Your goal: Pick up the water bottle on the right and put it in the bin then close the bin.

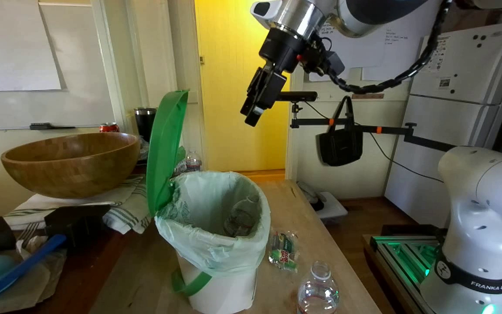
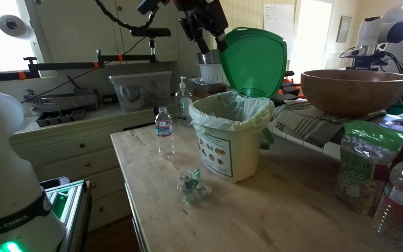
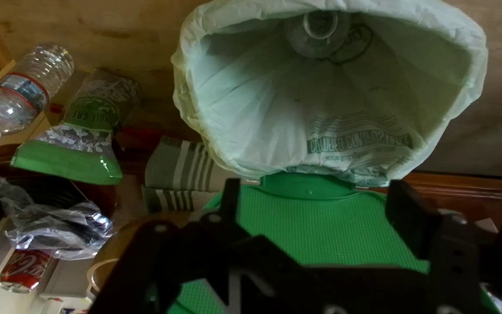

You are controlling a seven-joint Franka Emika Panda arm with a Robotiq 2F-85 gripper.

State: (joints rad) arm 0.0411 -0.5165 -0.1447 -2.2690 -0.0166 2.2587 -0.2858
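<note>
Fingers [image 3: 408, 218] apart, clear above bin rim [image 2: 229, 124]

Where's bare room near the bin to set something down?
Widest: the wooden tabletop between the bin, crumpled wrapper and snack bag, in an exterior view. Narrower: the strip between wrapper and tabletop's edge. Crowded: around the wooden bowl, striped cloth and blue utensil.

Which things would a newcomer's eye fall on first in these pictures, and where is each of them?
Probably the bright green lid, standing raised on the bin. Next may come the large wooden bowl on a striped towel, on the lid's side of the bin, then the open gripper, higher than the bin, with a yellow door behind it in an exterior view.
</note>
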